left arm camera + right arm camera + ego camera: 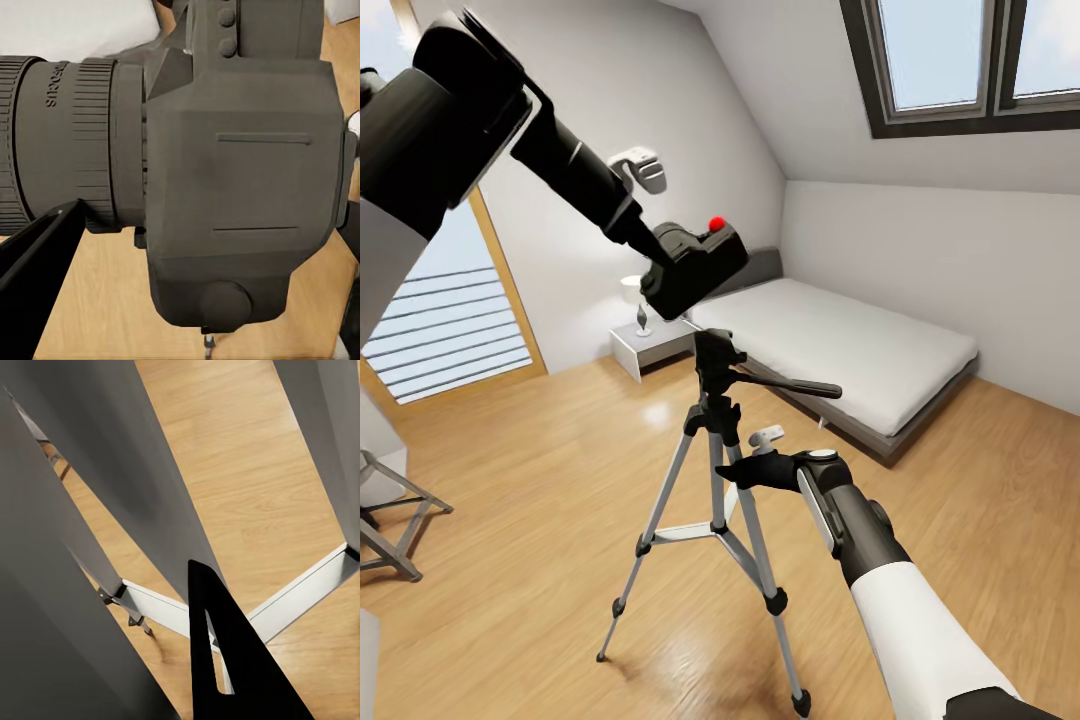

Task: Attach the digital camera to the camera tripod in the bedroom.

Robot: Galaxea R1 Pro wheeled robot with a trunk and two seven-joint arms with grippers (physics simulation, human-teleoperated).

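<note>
Digital camera [695, 265] pinched in left claw [656, 262] above camera tripod [717, 470]; right claw [745, 470] gripping tripod

A black digital camera [695, 265] with a red top button hangs tilted just above the pan head of the silver-legged camera tripod [717, 470], standing upright on the bedroom's wood floor.

Left gripper [660, 262] clamped on camera [695, 265], tilted, red button up, just above tripod [716, 470] head, seemingly apart. Right gripper [745, 470] against tripod's upper legs, perhaps gripping one. Bed [840, 350] at two o'clock, nightstand [645, 345] at eleven, stool [395, 520] at nine.
</note>
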